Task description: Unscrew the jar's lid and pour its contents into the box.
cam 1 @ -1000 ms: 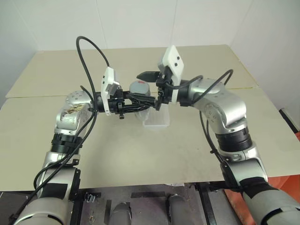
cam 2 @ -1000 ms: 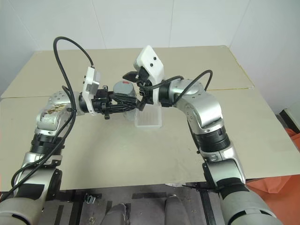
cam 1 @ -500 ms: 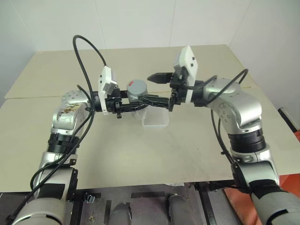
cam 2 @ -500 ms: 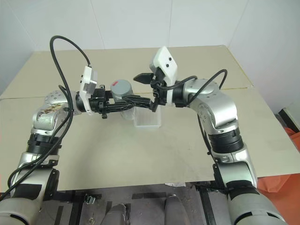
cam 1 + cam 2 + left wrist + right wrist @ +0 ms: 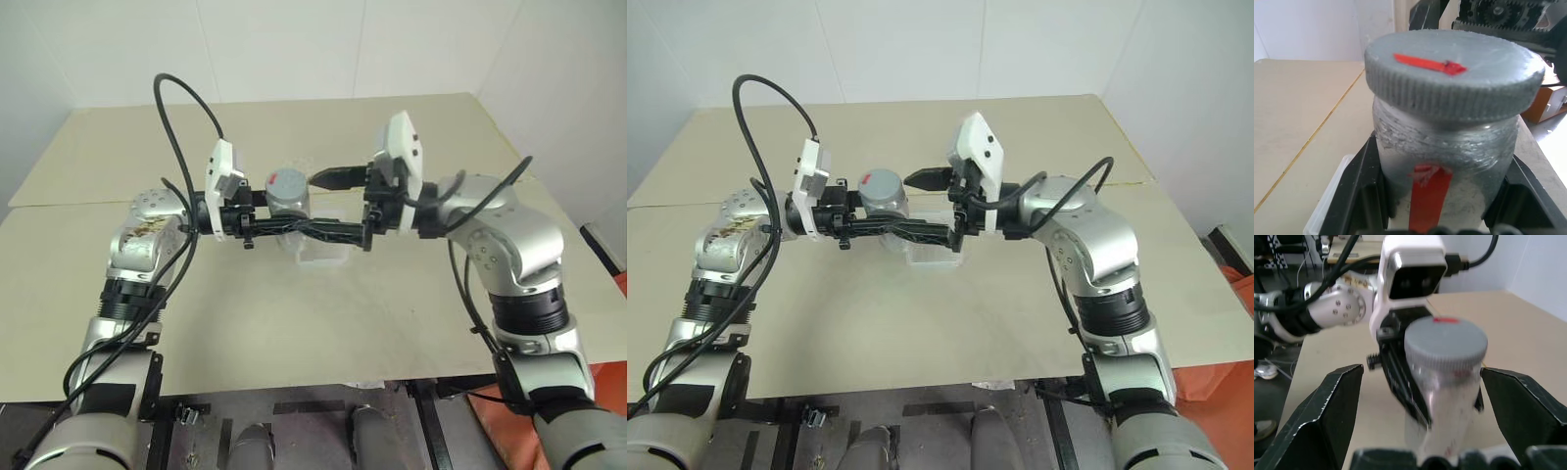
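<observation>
One beige table (image 5: 294, 323) carries the scene, and two robot arms reach in over it from either side. The left gripper (image 5: 279, 223) is clamped on the body of the one jar (image 5: 1449, 161), its two black fingers (image 5: 1359, 196) pressing the silvery-clear wall on both sides of the red stripe. The jar stands upright in that grasp, raised off the tabletop. One grey ribbed lid (image 5: 1454, 78) with a red mark on top sits on the jar's mouth, as wide as the jar. Facing it from the other side, the right gripper (image 5: 341, 206) has its two fingers (image 5: 1327, 411) spread wide and holds nothing; one fingertip lies level with the lid, just beside it, the other lower, beside the left gripper's fingers. Just past and below the jar, one clear plastic box (image 5: 323, 257) rests on the table, partly hidden by the fingers. The contents cannot be made out through the jar's wall.
</observation>
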`<action>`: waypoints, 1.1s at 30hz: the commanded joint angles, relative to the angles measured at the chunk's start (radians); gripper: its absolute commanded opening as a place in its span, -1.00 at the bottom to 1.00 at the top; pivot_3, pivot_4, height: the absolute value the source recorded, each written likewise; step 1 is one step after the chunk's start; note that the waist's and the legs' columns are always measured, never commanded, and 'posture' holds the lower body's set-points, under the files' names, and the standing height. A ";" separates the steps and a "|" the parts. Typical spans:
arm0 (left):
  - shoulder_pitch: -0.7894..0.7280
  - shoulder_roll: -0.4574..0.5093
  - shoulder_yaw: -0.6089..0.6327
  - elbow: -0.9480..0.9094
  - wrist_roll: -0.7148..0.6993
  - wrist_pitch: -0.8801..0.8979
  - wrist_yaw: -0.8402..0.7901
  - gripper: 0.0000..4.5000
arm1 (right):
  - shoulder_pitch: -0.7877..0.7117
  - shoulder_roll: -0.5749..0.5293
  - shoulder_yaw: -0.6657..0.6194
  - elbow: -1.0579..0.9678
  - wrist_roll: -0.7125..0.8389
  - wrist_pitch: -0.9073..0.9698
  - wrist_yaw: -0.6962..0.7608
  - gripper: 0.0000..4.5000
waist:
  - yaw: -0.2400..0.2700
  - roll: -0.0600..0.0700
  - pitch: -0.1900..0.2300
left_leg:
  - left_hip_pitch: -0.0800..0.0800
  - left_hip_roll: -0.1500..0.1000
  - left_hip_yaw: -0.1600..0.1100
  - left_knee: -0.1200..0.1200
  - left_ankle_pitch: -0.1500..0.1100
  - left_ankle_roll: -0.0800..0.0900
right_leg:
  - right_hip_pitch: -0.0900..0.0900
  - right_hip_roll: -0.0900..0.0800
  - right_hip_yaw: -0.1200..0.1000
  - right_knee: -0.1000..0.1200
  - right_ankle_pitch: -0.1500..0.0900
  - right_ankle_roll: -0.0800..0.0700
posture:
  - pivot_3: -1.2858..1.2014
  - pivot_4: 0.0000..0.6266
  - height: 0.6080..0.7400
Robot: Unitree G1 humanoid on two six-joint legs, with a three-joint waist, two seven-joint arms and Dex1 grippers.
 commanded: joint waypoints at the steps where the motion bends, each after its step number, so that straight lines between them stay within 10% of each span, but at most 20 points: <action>1: -0.006 0.003 0.005 -0.027 -0.007 -0.002 -0.005 -0.14 | -0.036 0.011 -0.017 -0.024 0.006 0.008 -0.031 0.99 | 0.002 0.000 0.000 | 0.000 0.000 0.000 0.000 0.000 0.000 | 0.000 0.000 0.000 0.000 0.000 0.000 | 0.03 -0.52 1.00; 21: 0.013 0.015 0.008 -0.058 -0.009 0.011 -0.003 -0.14 | -0.104 0.093 0.024 0.079 -0.034 0.013 -0.072 0.99 | 0.002 0.000 0.000 | 0.000 0.000 0.000 0.000 0.000 0.000 | 0.000 0.000 0.000 0.001 0.000 0.000 | 0.03 -0.52 1.00; 27: 0.024 0.020 0.013 -0.073 -0.009 0.017 0.003 -0.14 | -0.107 0.092 0.028 0.080 -0.026 0.041 -0.061 0.26 | 0.001 0.000 0.000 | 0.000 0.000 0.000 0.000 0.000 0.000 | 0.000 0.000 0.000 0.001 0.000 0.000 | 0.03 -0.52 1.00; 33: 0.028 0.023 0.015 -0.073 -0.008 0.017 0.008 -0.14 | -0.129 0.096 0.000 0.087 -0.004 0.076 -0.065 0.23 | 0.001 0.000 0.000 | 0.000 0.000 0.000 0.000 0.000 0.000 | 0.000 0.000 0.000 0.001 0.000 0.000 | 0.03 -0.52 1.00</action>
